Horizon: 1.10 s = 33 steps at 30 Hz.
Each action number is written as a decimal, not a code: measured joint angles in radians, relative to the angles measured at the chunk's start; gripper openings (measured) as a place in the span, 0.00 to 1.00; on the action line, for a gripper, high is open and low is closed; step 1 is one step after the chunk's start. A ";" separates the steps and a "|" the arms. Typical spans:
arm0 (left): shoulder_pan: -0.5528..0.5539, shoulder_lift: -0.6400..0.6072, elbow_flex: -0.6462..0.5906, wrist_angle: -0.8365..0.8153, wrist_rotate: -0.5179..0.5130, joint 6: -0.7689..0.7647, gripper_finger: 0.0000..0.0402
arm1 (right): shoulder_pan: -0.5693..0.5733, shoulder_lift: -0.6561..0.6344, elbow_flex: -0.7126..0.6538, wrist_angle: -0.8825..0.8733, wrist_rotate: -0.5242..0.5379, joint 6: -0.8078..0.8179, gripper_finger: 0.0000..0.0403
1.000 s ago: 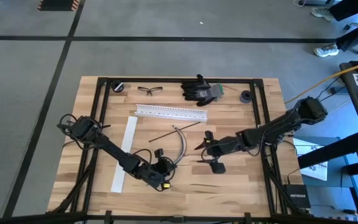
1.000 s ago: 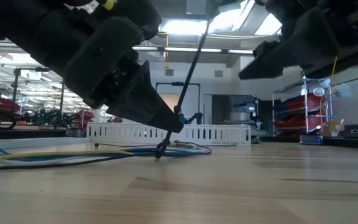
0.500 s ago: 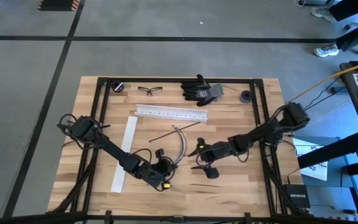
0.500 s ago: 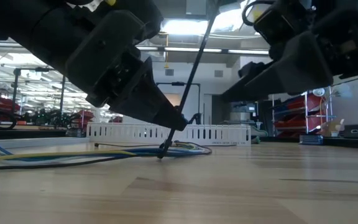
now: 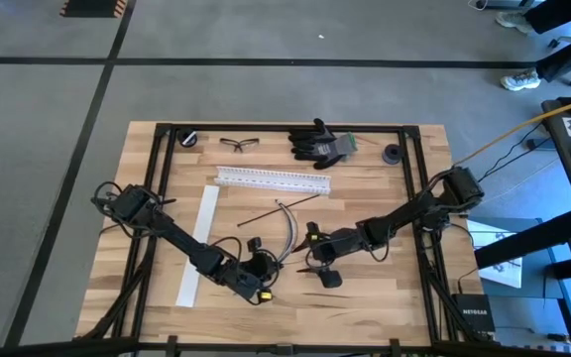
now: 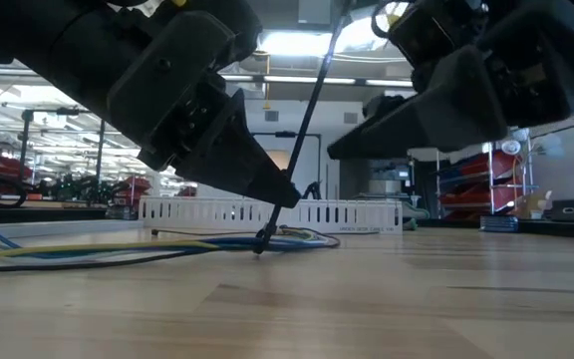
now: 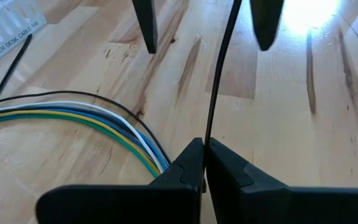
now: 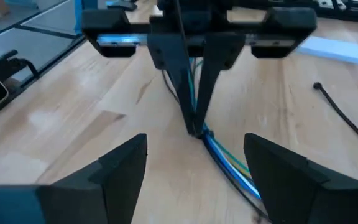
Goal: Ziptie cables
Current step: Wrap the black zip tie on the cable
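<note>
The left gripper, low in the centre of the high view, is pinched tight on a thin black zip tie, holding it upright, probably so its free end is easy to reach. The right gripper, just to its right in that view, has its fingers spread wide and faces the tie, seemingly lined up to take it. The cables, a curved coloured bundle, lie on the table at the left gripper's tips, below the white slotted rail.

cables bundled in a flat curve on my surface, white, blue, green, yellow, black strands side by side
</note>
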<state>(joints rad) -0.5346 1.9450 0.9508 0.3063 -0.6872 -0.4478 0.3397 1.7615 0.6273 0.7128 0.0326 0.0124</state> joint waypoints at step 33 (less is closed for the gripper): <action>0.000 0.049 0.002 -0.036 0.022 -0.024 0.00 | -0.009 -0.017 0.179 -0.124 0.062 -0.262 0.00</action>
<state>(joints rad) -0.5350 1.9945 0.9524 0.2698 -0.6649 -0.4719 0.3309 1.7446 0.8062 0.5886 0.0943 -0.2495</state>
